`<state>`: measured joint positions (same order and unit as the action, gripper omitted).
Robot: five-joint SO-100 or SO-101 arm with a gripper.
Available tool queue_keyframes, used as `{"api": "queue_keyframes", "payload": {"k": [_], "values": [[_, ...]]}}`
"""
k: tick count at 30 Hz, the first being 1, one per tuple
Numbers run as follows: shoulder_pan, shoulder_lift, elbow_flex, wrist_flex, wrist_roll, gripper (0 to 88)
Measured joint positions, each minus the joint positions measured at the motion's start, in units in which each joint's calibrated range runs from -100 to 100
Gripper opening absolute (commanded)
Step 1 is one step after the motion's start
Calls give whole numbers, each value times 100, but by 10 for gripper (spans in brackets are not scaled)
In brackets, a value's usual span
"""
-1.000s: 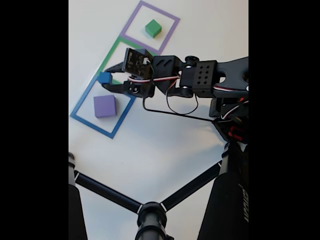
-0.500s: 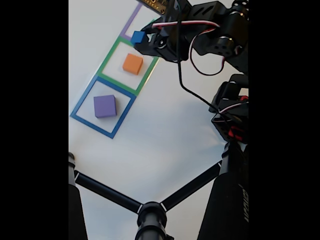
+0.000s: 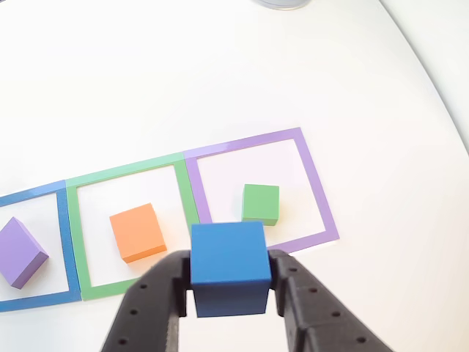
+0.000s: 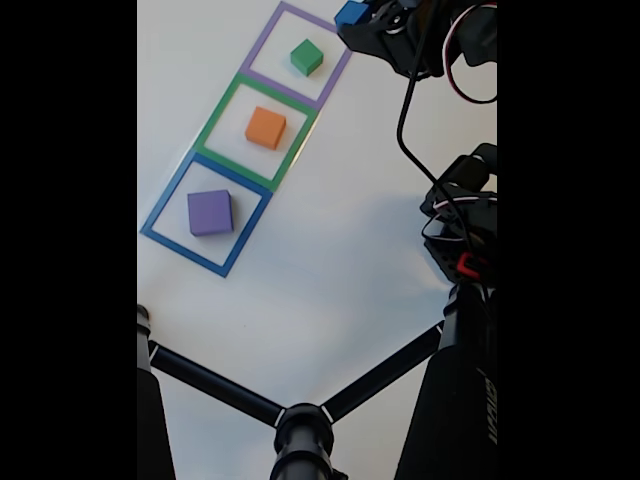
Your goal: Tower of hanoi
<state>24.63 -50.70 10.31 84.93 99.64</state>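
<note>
- Blue cube (image 3: 229, 265), smallest piece of the set: sitting clamped between the two black fingers (image 3: 150, 308) of the gripper (image 3: 230, 290), which are closing flat on its left and right faces. In the other view it is hanging above the table, near the lower edge of the purple tape square (image 3: 320, 198); in the fixed view the cube (image 4: 351, 13) is showing at the top of the picture, just beside that square's right corner.
- Green block (image 3: 261, 204): lying flat inside the purple tape square, alone, with its top face bare. Judged the likely landing spot, since the cube is being carried closest to it.
- Orange block (image 3: 138, 232): resting inside the green tape square (image 3: 72, 242), slightly turned against the tape lines, nothing on top.
- Purple block (image 3: 20, 251): lying in the blue tape square (image 3: 63, 233), partly cut off by the left edge in the other view; the fixed view is showing it whole (image 4: 210, 212).
- Layout: one block per square at present, so no stack is standing yet.
- Grip: holding the cube by opposite sides is keeping its bottom face free for setting down squarely.
- Next step, as a judgement: centring over the green block and lowering level; an off-centre release could tip the cube off.
- Black tripod legs (image 4: 232, 397): crossing the lower part of the fixed view.
</note>
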Motion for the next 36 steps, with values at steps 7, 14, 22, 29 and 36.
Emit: {"api": "queue_keyframes", "payload": {"k": [7, 14, 22, 29, 36], "values": [[644, 0, -9, 8, 0, 27], [1030, -8, 89, 8, 0, 31], [1182, -321, 1939, -1475, 0, 32], [1322, -329, 4931, -4821, -72, 32], [1358, 768, 6419, -7844, -36, 33]]}}
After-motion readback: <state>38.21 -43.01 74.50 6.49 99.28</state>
